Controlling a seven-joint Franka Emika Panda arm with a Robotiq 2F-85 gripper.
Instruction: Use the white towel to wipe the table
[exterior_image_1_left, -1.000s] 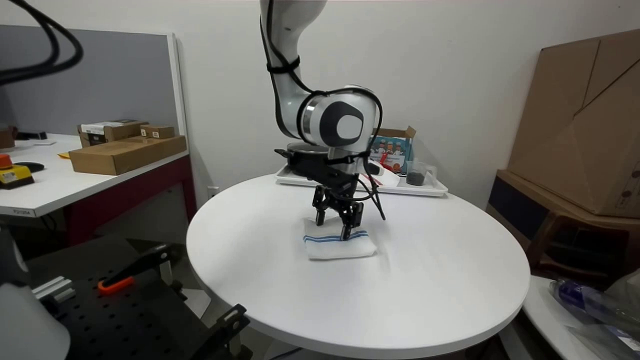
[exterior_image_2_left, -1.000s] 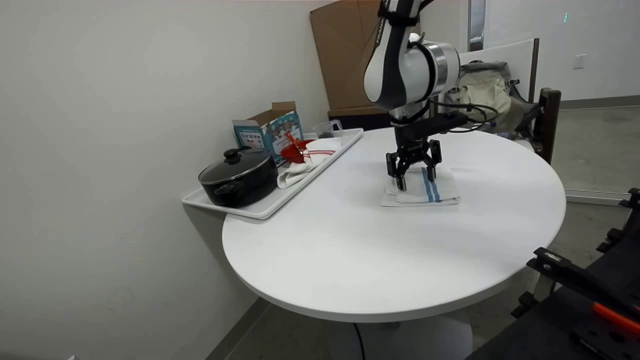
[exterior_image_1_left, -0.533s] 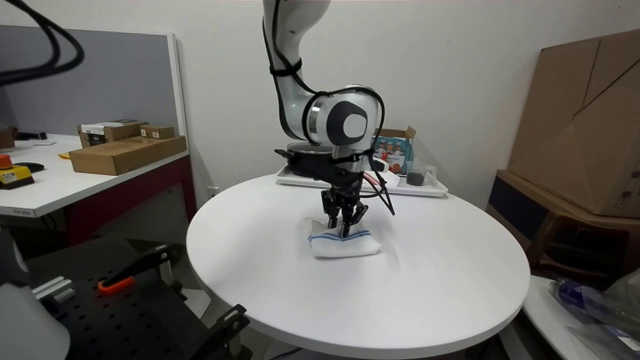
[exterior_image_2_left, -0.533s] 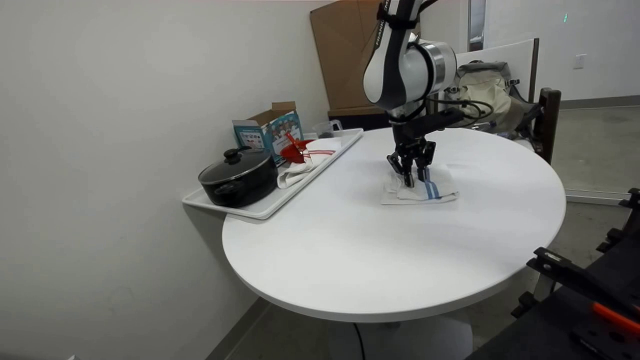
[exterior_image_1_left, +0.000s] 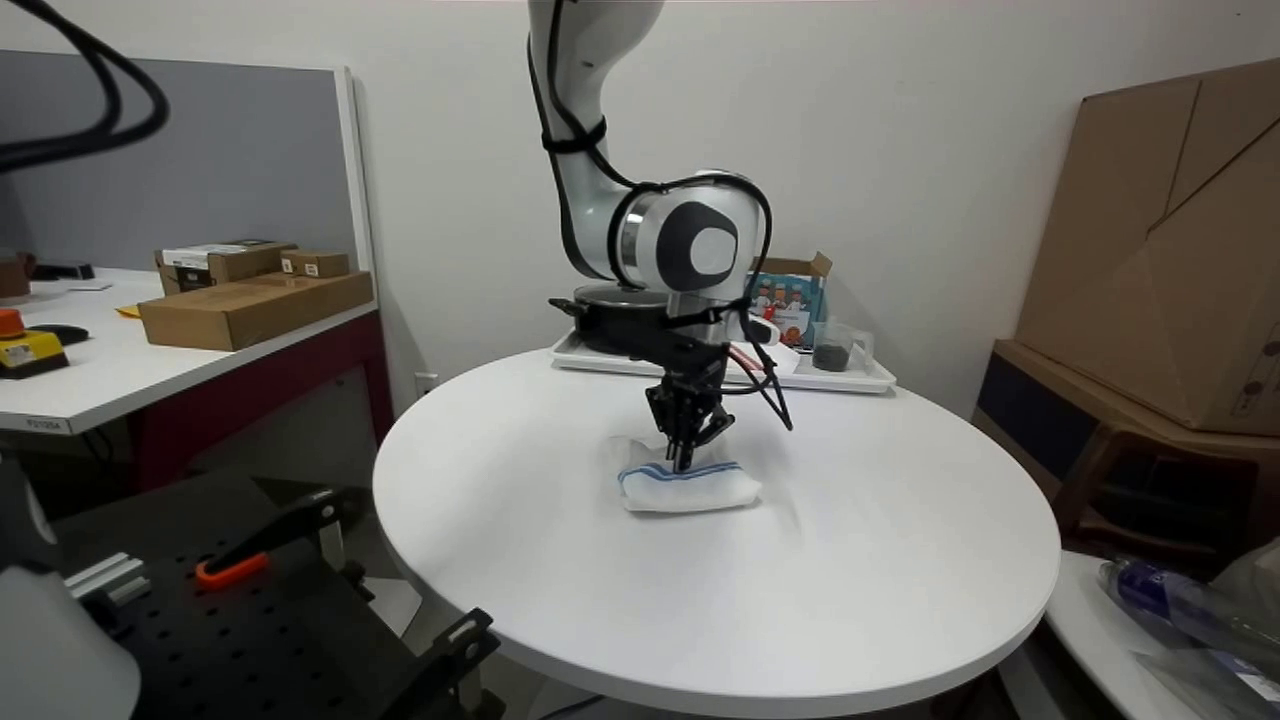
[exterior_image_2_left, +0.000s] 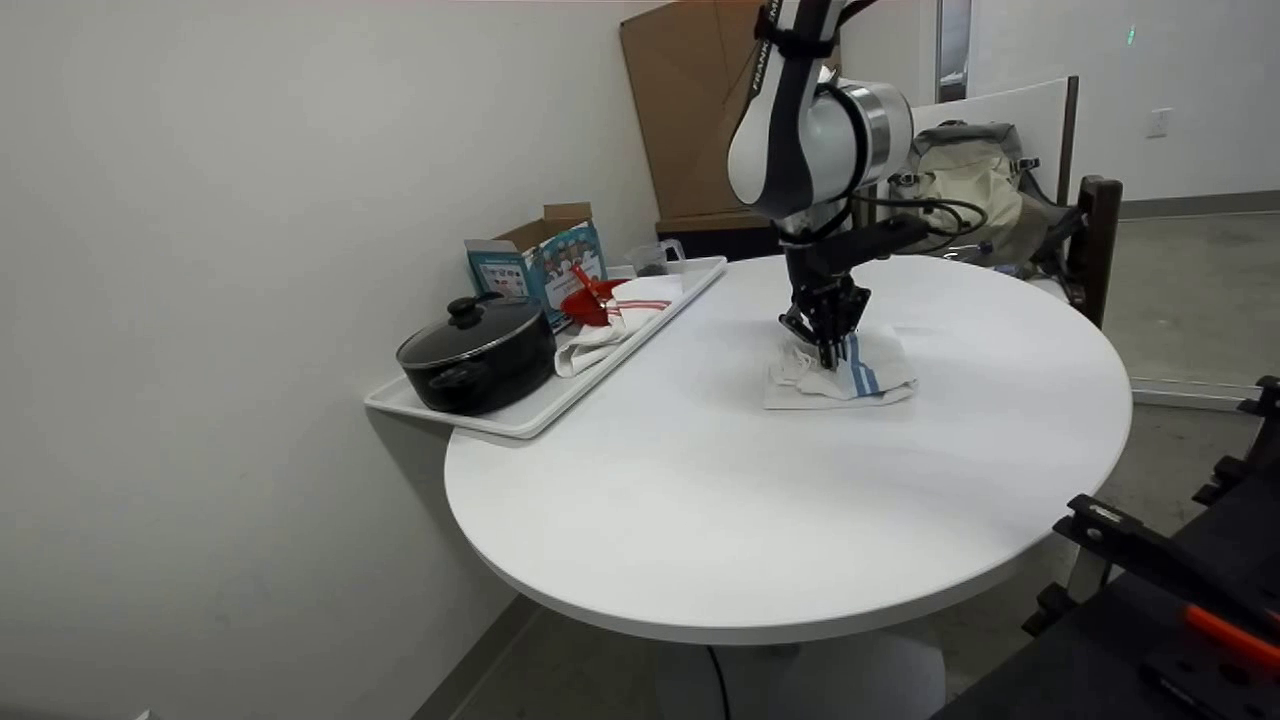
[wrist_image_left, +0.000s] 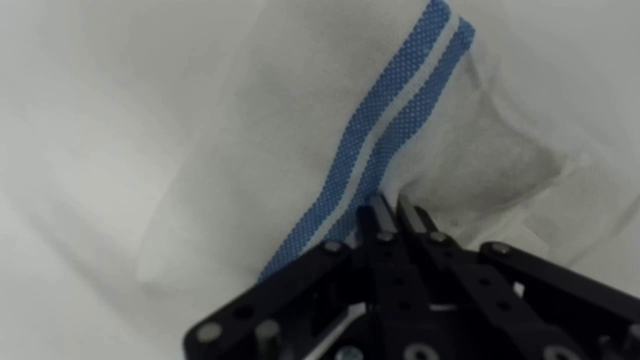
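Note:
The white towel (exterior_image_1_left: 695, 493) with blue stripes lies folded on the round white table (exterior_image_1_left: 850, 580), and both exterior views show it under my gripper (exterior_image_2_left: 832, 362). In the wrist view, the towel (wrist_image_left: 280, 130) is rumpled beside the stripes, its cloth drawn up to the nearly meeting fingertips of my gripper (wrist_image_left: 391, 200). A pinch of this cloth runs into the narrow gap, so the jaws are shut on the towel. The fingers point down, and the part of the towel behind them is hidden in an exterior view.
At the table's wall side is a white tray (exterior_image_2_left: 520, 430). It holds a black lidded pot (exterior_image_2_left: 470, 365), a red-striped cloth (exterior_image_2_left: 600, 345), a red utensil (exterior_image_2_left: 590, 300), a blue box (exterior_image_2_left: 570, 260) and a clear cup (exterior_image_1_left: 835, 350). Large cardboard (exterior_image_1_left: 1160, 250) stands beyond the table.
The jaws have come together from wide apart, gathering the towel's cloth between them. The towel's near edge has shifted slightly, and its surface has gone from flat to bunched.

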